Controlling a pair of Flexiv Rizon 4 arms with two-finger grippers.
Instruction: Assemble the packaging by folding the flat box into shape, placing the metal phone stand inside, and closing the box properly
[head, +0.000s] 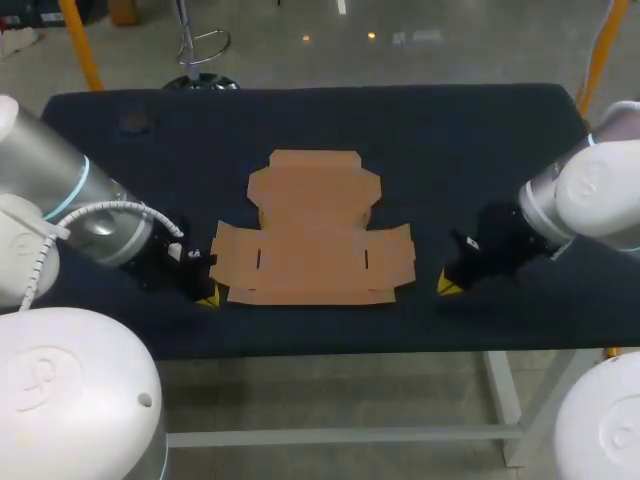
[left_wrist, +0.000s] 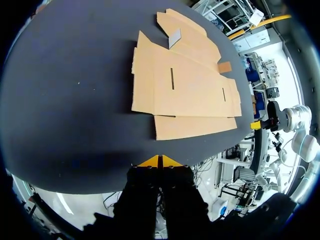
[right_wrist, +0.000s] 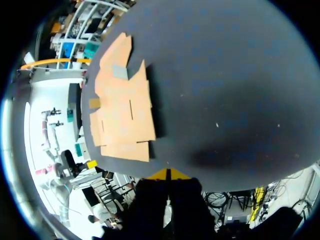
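Note:
A flat, unfolded brown cardboard box (head: 315, 232) lies spread on the dark table (head: 450, 150), near its middle. My left gripper (head: 207, 298) rests low at the box's front left corner, shut with nothing in it. In the left wrist view the flat box (left_wrist: 185, 90) lies just ahead of the shut yellow tips (left_wrist: 159, 161). My right gripper (head: 447, 285) sits a short way off the box's right flap, also shut and empty. In the right wrist view the box (right_wrist: 122, 112) lies ahead and to one side of the gripper (right_wrist: 167, 173). No metal phone stand shows in any view.
The table's front edge (head: 400, 350) runs close behind both grippers. Bare dark tabletop spreads behind the box and to its right. My other arm's yellow tip (left_wrist: 256, 125) shows beyond the box in the left wrist view.

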